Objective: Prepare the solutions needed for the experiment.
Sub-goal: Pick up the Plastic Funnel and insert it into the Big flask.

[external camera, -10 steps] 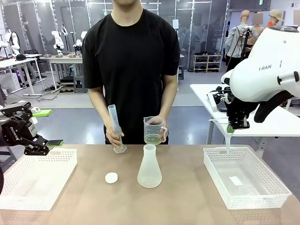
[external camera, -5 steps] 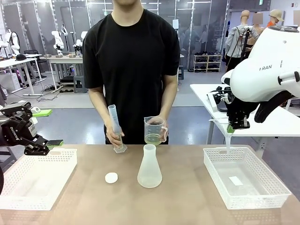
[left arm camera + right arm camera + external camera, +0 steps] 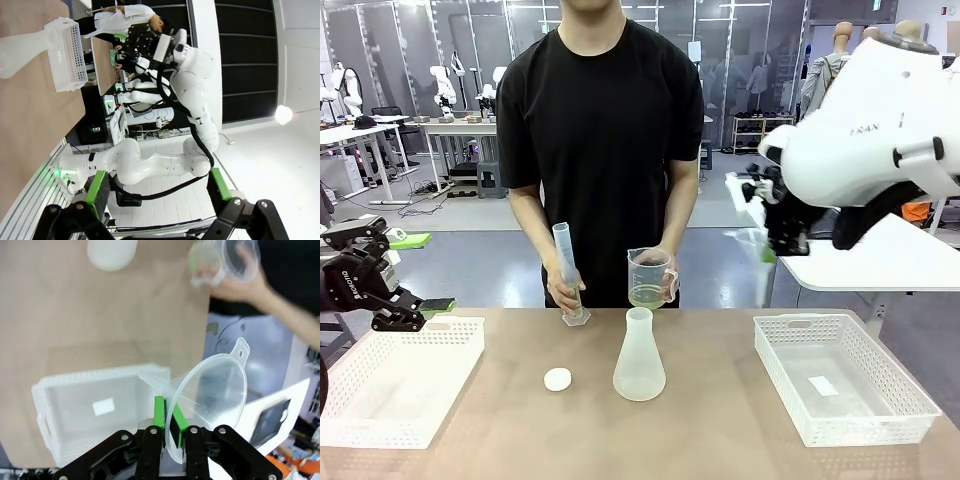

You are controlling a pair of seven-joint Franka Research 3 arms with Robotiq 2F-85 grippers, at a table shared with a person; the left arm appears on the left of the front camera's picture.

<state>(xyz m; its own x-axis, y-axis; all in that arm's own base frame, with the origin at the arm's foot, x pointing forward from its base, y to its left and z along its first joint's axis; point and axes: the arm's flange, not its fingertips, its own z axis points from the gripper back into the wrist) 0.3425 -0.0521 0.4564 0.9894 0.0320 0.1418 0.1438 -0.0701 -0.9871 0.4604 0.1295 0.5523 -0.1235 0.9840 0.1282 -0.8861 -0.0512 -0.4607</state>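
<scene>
A person at the far side tilts a graduated cylinder [image 3: 566, 272] with one hand. The other hand holds a clear beaker [image 3: 648, 276] with a band of pale yellow-green solution [image 3: 646, 296] at its bottom; the beaker [image 3: 220, 262] also appears in the right wrist view. A translucent conical flask [image 3: 639, 358] stands mid-table. My right gripper [image 3: 785, 242] hangs high, to the right of the person, shut on the rim of a clear funnel [image 3: 210, 392]; its green pads [image 3: 159, 412] pinch the edge. My left gripper [image 3: 420, 312] stays open by the left basket, its fingers [image 3: 95, 187] wide apart.
A white basket [image 3: 395, 380] sits at the table's left. Another white basket [image 3: 845, 375] at the right holds a small white slip. A small white round disc [image 3: 558, 379] lies left of the flask. Below the right gripper is the right basket [image 3: 100, 407].
My right arm has risen and swung left, away from above the right basket, carrying the funnel. The left arm and the person's hands have barely moved.
</scene>
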